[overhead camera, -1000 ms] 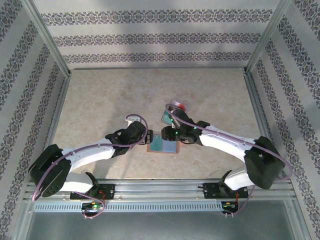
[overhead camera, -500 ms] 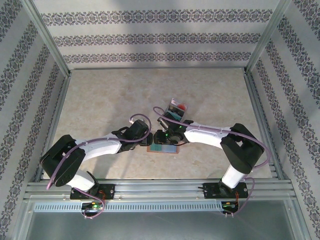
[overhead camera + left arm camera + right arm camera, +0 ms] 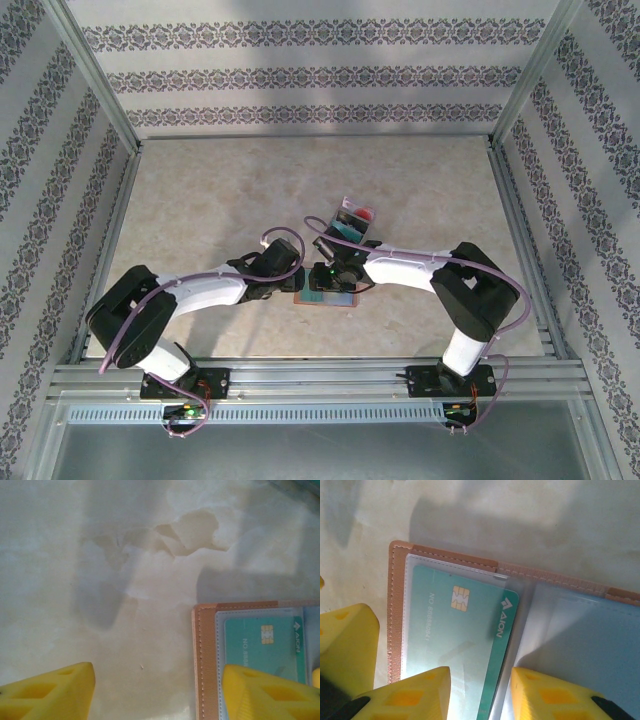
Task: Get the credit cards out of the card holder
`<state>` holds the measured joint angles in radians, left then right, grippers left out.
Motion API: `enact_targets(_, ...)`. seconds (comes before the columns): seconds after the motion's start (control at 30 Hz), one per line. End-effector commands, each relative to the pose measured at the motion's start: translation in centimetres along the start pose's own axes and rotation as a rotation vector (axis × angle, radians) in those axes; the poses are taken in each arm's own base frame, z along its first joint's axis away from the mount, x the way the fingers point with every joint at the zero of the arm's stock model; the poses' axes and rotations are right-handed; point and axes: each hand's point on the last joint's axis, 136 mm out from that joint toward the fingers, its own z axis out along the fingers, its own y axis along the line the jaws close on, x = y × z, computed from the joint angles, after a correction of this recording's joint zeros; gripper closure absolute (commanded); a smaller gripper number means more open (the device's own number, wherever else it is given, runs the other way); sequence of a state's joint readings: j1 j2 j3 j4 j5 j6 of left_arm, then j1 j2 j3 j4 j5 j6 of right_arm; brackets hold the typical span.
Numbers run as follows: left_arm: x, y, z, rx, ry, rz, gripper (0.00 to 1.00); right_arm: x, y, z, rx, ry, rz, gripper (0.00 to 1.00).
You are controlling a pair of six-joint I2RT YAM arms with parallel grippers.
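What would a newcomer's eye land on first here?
The teal-green card with its gold chip, lying in the open brown card holder near the front centre of the table. The left claw and right claw both sit right at it, open.

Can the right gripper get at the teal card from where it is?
Probably yes: the right gripper hangs open over the teal card, whose inner edge seems to poke from the card holder sleeve; nothing lies between.

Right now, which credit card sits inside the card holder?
The teal-green chip card, under the card holder's clear sleeve; the red thing lies apart in the clear tray.
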<state>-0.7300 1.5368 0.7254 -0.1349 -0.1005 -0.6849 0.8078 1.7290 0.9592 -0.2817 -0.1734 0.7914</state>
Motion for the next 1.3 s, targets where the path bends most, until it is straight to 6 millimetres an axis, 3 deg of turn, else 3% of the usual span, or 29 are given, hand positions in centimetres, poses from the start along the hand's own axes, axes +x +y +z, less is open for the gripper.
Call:
enact_targets(0.0, 0.2, 0.5, 0.2, -0.027, 0.040, 0.011, 0.39, 0.0, -0.4, 0.3, 0.028, 0.007, 0.022, 0.63)
enact_targets(0.53, 2.8, 0.1, 1.5, -0.001, 0.167, 0.056, 0.59, -0.4, -0.2, 0.5, -0.031, 0.007, 0.061, 0.67)
enact_targets(1.27, 3.2, -0.6, 1.8, 0.032, 0.190, 0.050, 0.62, -0.1, -0.3, 1.1, -0.001, 0.031, 0.066, 0.64)
